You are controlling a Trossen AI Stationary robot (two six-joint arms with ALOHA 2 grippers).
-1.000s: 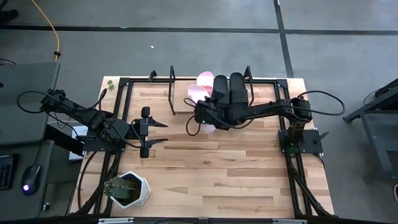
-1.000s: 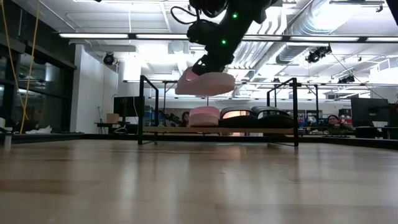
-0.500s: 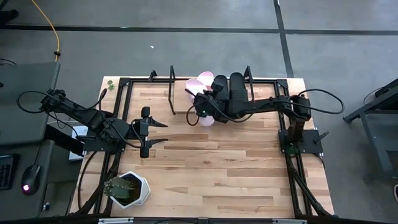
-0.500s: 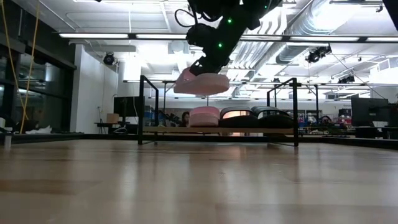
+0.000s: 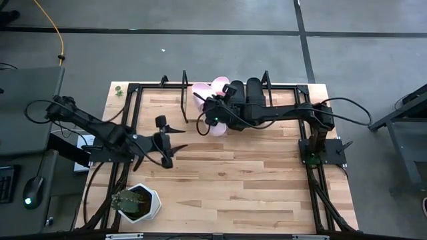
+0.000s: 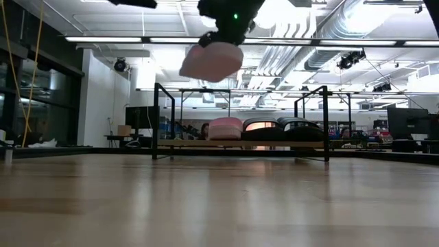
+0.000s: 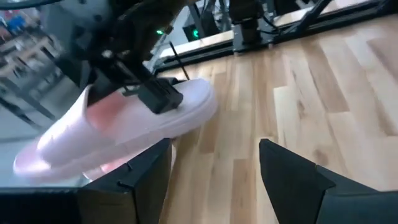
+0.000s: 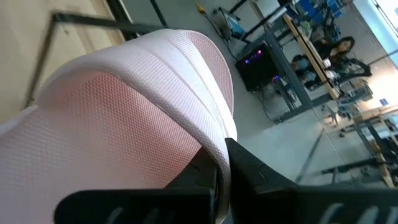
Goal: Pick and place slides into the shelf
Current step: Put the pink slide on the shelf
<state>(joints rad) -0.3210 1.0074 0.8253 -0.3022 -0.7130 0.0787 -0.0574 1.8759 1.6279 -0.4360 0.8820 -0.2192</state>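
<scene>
My right gripper [image 5: 213, 115] is shut on a pale pink slide [image 6: 211, 60] and carries it high above the table, in front of the shelf's left half. The shelf [image 6: 240, 143] stands at the far edge. On its board rest the second pink slide [image 6: 226, 128] and two black slides [image 5: 237, 93] [image 5: 255, 93], side by side. My left gripper [image 5: 175, 139] hovers open over the table's left half, pointing toward the held slide [image 7: 118, 130], well short of it. My right gripper pinches the pink slide by its wide ribbed strap [image 8: 205, 93], one dark finger [image 8: 245, 168] against the strap's edge; the other finger's place is hidden by the strap. The fingers come from the table's right. The slide is lifted clear, tilted, one end [image 5: 199, 89] toward the far left.
A white six-sided pot with a plant [image 5: 135, 203] stands at the near left corner. A larger black frame [image 5: 127, 120] runs around the table. The shelf's black metal ends [image 6: 163, 120] [image 6: 322, 122] rise above its board. Bare wood [image 5: 233, 180] lies in the middle and near part.
My right gripper has risen with the pink slide and moved toward the table's far left; the slide has turned, one end swinging toward the far left. My left gripper has moved a little toward the table's right and has turned about.
</scene>
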